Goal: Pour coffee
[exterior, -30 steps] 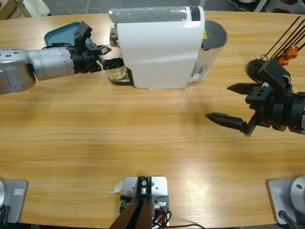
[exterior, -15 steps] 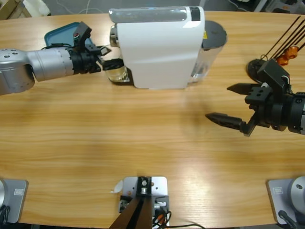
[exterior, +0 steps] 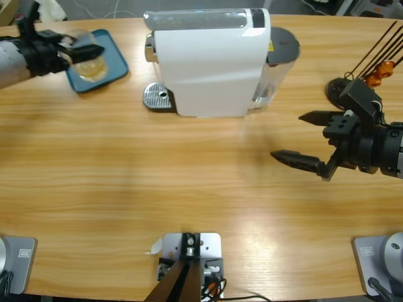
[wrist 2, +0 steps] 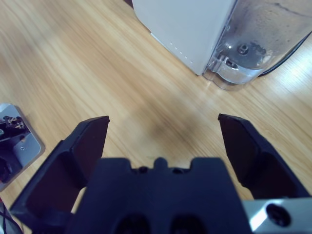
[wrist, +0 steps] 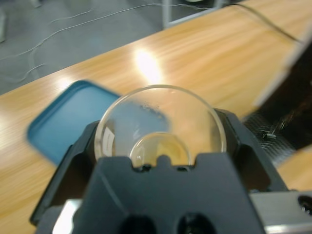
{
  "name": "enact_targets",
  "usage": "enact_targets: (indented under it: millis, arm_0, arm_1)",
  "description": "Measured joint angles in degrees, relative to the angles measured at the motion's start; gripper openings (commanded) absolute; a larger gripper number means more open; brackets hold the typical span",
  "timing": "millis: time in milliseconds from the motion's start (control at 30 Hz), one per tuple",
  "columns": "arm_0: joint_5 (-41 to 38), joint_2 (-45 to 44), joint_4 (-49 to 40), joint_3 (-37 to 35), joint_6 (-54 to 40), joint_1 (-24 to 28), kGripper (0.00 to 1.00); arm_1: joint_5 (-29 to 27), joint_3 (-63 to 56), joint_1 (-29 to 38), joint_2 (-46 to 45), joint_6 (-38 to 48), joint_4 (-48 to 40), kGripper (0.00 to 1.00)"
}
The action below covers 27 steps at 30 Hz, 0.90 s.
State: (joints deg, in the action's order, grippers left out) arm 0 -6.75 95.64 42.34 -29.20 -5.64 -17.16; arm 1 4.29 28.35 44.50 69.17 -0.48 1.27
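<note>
My left gripper (exterior: 70, 49) is shut on a small clear glass tumbler (exterior: 85, 51) at the table's far left, over a blue tray (exterior: 116, 63). The coffee (wrist: 161, 147), a shallow pale amber layer, lies in the bottom of the tumbler (wrist: 146, 114), held between the two black jaws of the left gripper (wrist: 161, 129). The white coffee machine (exterior: 211, 63) stands at the back middle, its round metal drip plate (exterior: 157, 96) bare. My right gripper (exterior: 288, 135) hovers open over the right side of the table, and in its wrist view the right gripper (wrist 2: 163, 126) has only wood between its jaws.
The machine's clear water tank (exterior: 280, 56) sits on its right side, seen also as the tank (wrist 2: 253, 44) ahead of the right gripper. A black stand with thin rods and orange capsules (exterior: 376, 74) is at the far right. Bare wood (exterior: 189, 182) spreads across the middle.
The left arm has drawn the tumbler away from the machine's drip plate, leftward to above the blue tray. The right arm has not moved.
</note>
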Motion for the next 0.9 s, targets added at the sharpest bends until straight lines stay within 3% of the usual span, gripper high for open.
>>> enact_targets:
  millis: [167, 400, 500, 600, 733, 800, 900]
  arm_0:
    - [0.7, 1.7, -0.1, -2.3, 1.7, 6.0, 0.370]
    - [0.6, 9.2, 0.4, -6.3, 3.9, 7.8, 0.378]
    - [-0.5, 12.0, 0.5, -8.1, 4.5, 8.3, 0.484]
    - [-1.2, 14.7, 0.5, -9.5, 5.2, 8.5, 0.512]
    - [-2.1, 17.2, 0.5, -10.1, 6.4, 8.6, 0.906]
    - [-2.2, 17.7, 0.5, -10.3, 6.7, 8.8, 0.985]
    - [-2.9, 17.8, 0.4, -10.5, 7.3, 9.4, 0.996]
  arm_1:
    - [0.0, 0.0, 0.0, -0.1, 0.0, 0.0, 1.000]
    - [0.0, 0.0, 0.0, -0.3, 0.0, 0.0, 1.000]
    - [0.0, 0.0, 0.0, -0.6, 0.0, 0.0, 1.000]
    - [0.0, 0.0, 0.0, -0.8, 0.0, 0.0, 1.000]
    - [0.0, 0.0, 0.0, -0.9, 0.0, 0.0, 1.000]
    - [0.0, 0.0, 0.0, -0.9, 0.0, 0.0, 1.000]
    - [0.0, 0.0, 0.0, -0.9, 0.0, 0.0, 1.000]
